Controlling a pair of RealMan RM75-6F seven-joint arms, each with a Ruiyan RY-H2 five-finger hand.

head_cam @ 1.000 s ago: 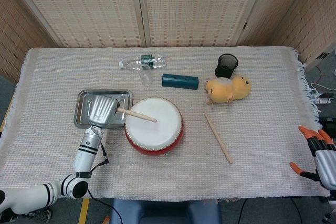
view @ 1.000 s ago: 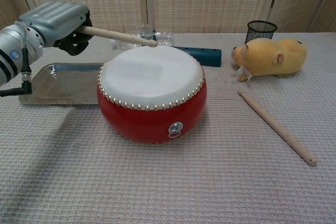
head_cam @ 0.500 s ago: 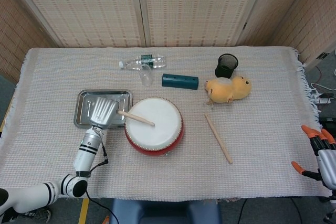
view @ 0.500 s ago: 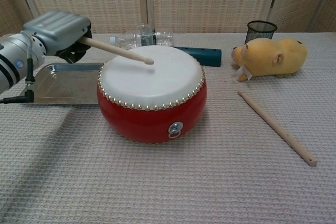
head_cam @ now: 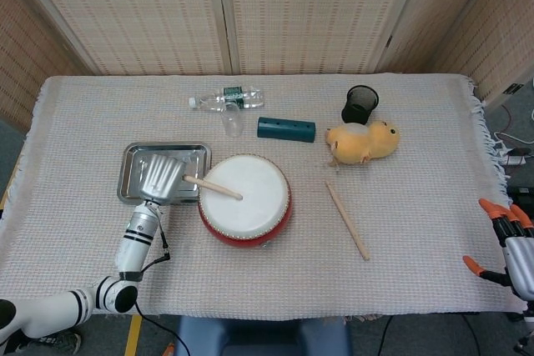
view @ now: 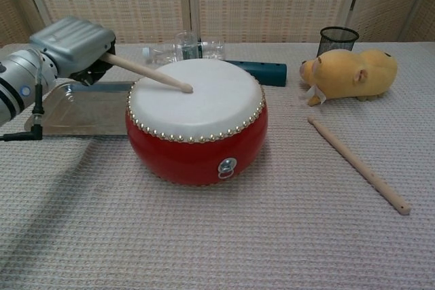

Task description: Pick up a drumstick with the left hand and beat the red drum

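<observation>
The red drum (head_cam: 244,198) (view: 197,121) with a white skin sits mid-table. My left hand (head_cam: 163,177) (view: 71,46) hovers over the tray to the drum's left and grips a wooden drumstick (head_cam: 214,188) (view: 146,75). The stick slants down and its tip rests on the white skin. A second drumstick (head_cam: 347,220) (view: 357,164) lies on the cloth right of the drum. My right hand (head_cam: 509,246) shows at the far right edge of the head view, off the table, fingers spread and holding nothing.
A metal tray (head_cam: 132,175) (view: 78,109) lies under my left hand. Behind the drum are a teal tube (head_cam: 286,129), a glass (head_cam: 233,122), and a plastic bottle (head_cam: 225,98). A yellow plush toy (head_cam: 362,142) (view: 351,72) and a black mesh cup (head_cam: 360,104) stand at back right.
The drumstick has swung down: its tip was raised a little over the drum's middle a second ago and now touches the skin. My left hand dipped slightly. The right hand barely moved.
</observation>
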